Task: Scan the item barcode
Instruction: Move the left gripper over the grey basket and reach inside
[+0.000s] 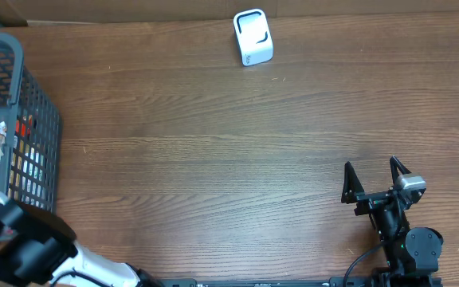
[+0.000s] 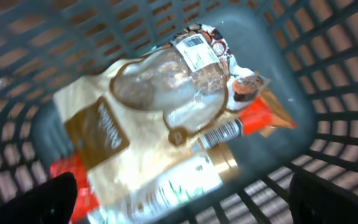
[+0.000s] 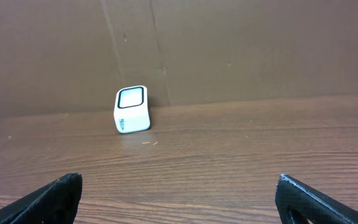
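The left gripper (image 2: 179, 190) hangs over the gray basket (image 1: 34, 119) at the left edge of the surface (image 1: 213, 159). Its jaws are wide apart and hold nothing. Under it in the basket lies a see-through bag (image 2: 160, 93) with a white barcode sticker (image 2: 196, 51). The right gripper (image 1: 373, 182) sits at the front right, its jaws wide apart and empty. The white scanner (image 1: 253, 37) stands at the far side.
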Tool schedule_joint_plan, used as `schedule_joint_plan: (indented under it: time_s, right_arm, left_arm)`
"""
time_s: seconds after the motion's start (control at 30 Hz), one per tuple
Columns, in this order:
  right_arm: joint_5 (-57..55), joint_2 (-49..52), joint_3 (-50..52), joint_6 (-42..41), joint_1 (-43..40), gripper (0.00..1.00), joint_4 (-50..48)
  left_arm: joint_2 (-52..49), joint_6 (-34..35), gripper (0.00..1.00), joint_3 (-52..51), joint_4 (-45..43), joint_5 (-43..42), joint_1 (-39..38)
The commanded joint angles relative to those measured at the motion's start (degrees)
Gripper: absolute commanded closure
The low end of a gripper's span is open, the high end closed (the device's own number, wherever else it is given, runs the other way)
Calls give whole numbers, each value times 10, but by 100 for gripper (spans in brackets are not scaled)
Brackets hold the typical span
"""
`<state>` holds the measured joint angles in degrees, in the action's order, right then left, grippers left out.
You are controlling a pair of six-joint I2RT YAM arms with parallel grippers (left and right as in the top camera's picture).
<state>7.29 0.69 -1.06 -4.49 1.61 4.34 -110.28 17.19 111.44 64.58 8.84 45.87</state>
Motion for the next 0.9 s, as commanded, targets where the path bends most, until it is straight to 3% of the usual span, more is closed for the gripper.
schedule_joint_plan:
  time_s: [0.0, 0.5, 0.87]
  right_arm:
    - [3, -5, 6, -2, 3, 0, -3]
    - [3, -5, 6, -2, 3, 0, -3]
    - [3, -5, 6, -2, 3, 0, -3]
  left_arm:
    - [-44, -89, 1, -1, -5, 1, 3]
    - [-150, -210, 0, -1, -102, -2, 4]
    - [-218, -224, 0, -1, -155, -10, 4]
